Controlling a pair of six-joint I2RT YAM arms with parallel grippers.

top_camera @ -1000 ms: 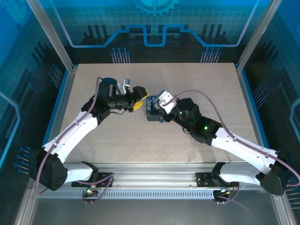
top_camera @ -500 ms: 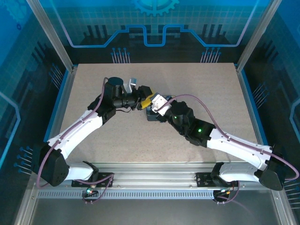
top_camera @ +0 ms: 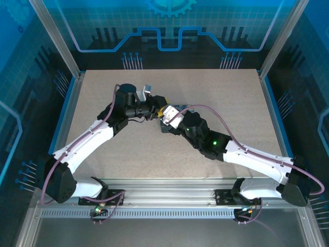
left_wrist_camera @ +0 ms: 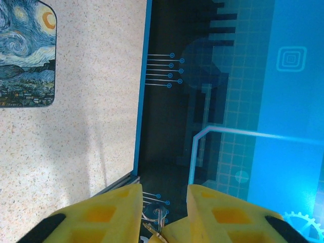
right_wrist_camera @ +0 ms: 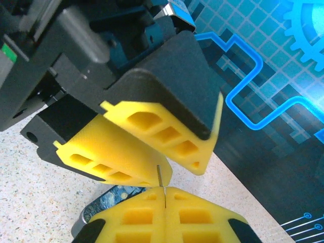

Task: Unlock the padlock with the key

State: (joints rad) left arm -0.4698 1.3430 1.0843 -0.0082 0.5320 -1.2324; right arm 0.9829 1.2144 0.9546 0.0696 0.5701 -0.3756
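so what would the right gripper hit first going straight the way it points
The left gripper, its yellow jaws right ahead of the right gripper; gap looks tiny, depth unclear.

The tin [left_wrist_camera: 25,55] carries a starry-night print: dark-blue swirls, pale stars, an orange crescent. The tabletop [left_wrist_camera: 76,152] is beige with fine speckles. The left hand [left_wrist_camera: 164,202] and the right hand [right_wrist_camera: 165,202] are yellow with black backing. The key [right_wrist_camera: 159,174] is grey. The back wall [top_camera: 164,31] is blue, patterned with grid and circuit lines.
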